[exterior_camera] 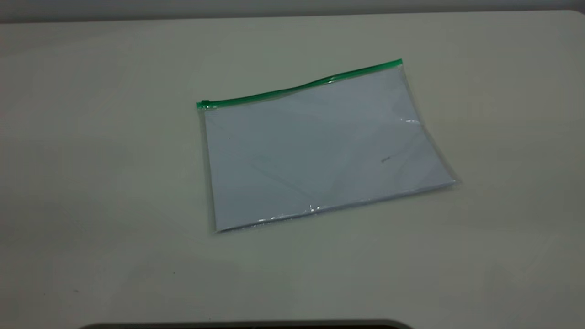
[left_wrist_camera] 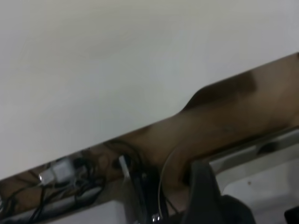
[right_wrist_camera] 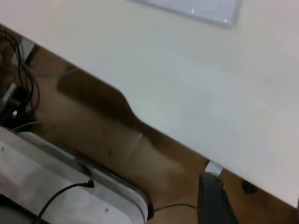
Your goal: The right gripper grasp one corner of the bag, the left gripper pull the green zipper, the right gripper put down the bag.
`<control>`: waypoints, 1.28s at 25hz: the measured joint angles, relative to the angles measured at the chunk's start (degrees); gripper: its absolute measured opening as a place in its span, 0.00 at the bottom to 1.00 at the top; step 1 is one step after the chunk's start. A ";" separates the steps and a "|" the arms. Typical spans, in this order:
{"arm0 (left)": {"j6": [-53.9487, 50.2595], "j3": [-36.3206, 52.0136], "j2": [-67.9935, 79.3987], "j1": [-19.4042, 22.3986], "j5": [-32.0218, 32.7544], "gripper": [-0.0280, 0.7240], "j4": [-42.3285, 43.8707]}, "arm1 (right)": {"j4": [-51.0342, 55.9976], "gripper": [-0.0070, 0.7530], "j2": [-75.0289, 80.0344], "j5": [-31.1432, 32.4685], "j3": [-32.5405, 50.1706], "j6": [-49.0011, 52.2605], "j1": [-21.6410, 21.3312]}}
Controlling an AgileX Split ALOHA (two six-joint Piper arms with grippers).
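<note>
Waiting at the start line, we have the bag (exterior_camera: 320, 146) lying flat in the middle of the table (exterior_camera: 91, 160), papers inside, nothing touching it. Its long axis runs roughly across the exterior view, tilted so the right end sits farther back. The zipper (exterior_camera: 299, 87) trims the far long edge, and the slider (exterior_camera: 205, 103) sits at that edge's left end.

Neither arm shows in the exterior view, so both are pulled back off the table. Our right wrist view catches one corner of the bag (right_wrist_camera: 205, 10) well apart, with the table's edge and the floor beneath it, plus a dark sliver of the right claw (right_wrist_camera: 212, 198); it stands mostly open, and it holds nothing visible. The left claw (left_wrist_camera: 205, 193) shows only a dark part too, open but how wide unknown, with no bag in its view.

Judging from this, nothing is done yet. We reckon the right arm must reach in for a right-hand corner, the far one by the zipper looking the likeliest, while the slider waits on the left arm's side.
</note>
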 joint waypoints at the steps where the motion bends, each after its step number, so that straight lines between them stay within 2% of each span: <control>1: -0.13 0.06 -0.35 0.00 -0.21 0.79 0.00 | -0.15 0.62 -0.81 0.83 0.00 -0.06 0.00; 4: -0.27 0.10 -0.59 0.00 -0.46 0.79 -0.13 | -1.65 0.62 -2.90 2.80 0.06 -0.21 0.00; 19: -0.68 0.10 -2.62 0.12 -0.75 0.79 -0.13 | -3.42 0.62 -6.65 2.29 1.13 -0.04 -0.34; 22: -0.59 0.10 -6.17 3.67 -0.75 0.79 -0.18 | -2.43 0.62 -10.50 2.29 1.13 -0.04 -6.30; 28: -0.59 0.10 -16.85 13.53 -0.56 0.79 -0.18 | -2.37 0.62 -20.25 2.45 1.13 0.02 -25.45; 30: -0.59 0.10 -20.59 15.01 -0.43 0.79 -0.18 | -2.37 0.62 -23.58 2.52 1.13 0.02 -28.57; 32: -0.59 0.10 -23.40 15.19 -0.03 0.79 -0.18 | -2.37 0.62 -27.22 2.64 1.13 0.02 -29.48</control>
